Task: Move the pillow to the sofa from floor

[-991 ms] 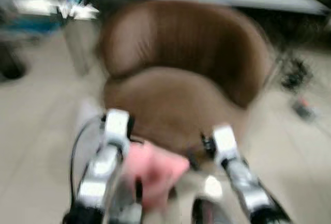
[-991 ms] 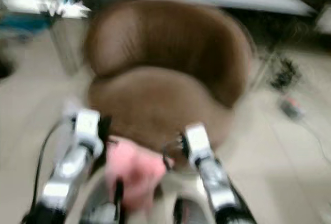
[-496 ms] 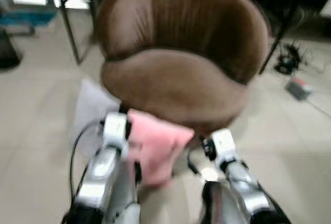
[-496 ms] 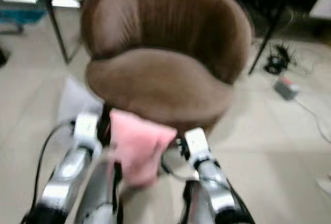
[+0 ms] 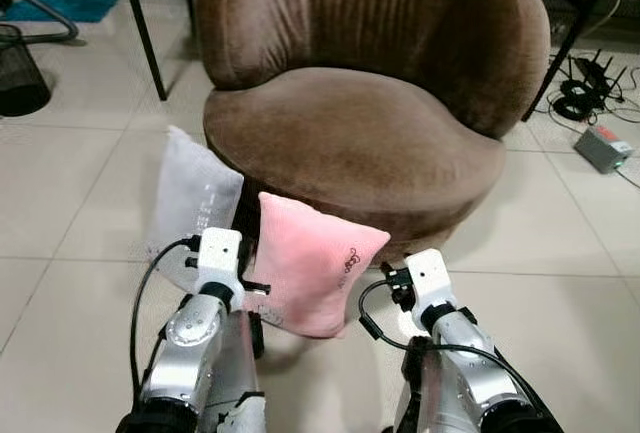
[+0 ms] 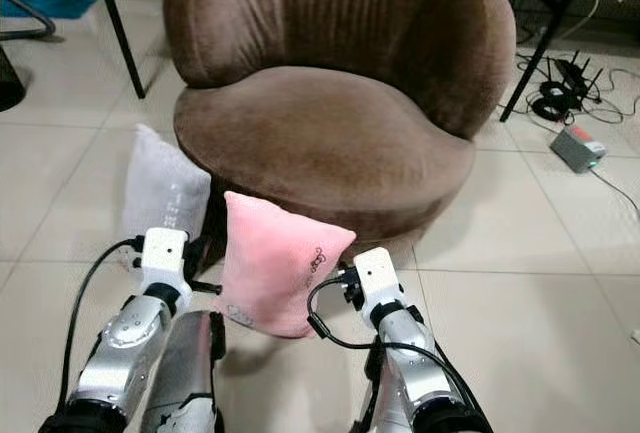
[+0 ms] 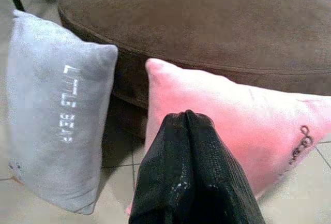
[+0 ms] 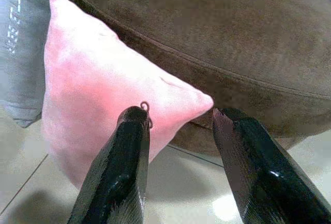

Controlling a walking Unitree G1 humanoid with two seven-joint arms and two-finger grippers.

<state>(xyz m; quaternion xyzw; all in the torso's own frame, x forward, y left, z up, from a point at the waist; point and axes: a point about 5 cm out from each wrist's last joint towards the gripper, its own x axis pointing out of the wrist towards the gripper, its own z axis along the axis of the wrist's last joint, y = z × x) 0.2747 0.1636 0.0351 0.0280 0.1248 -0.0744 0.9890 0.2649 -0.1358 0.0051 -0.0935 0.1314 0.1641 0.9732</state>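
1. Left hand (image 7: 194,175) has its fingers pressed together, closed on nothing, just short of the pink pillow (image 5: 312,263).
2. Right hand (image 8: 181,167) is spread wide, its two fingers apart beside the pillow's corner.
3. Between the two hands, the pink pillow stands against the front of the brown sofa (image 5: 360,143).
4. Beyond the left hand, a grey pillow (image 5: 192,196) leans on the sofa, on the tiled floor (image 5: 60,213).

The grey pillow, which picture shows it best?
The left wrist view: the grey pillow is close, with white letters readable. Both eye views show it smaller, leaning against the sofa beside the pink pillow. The right wrist view catches just an edge.
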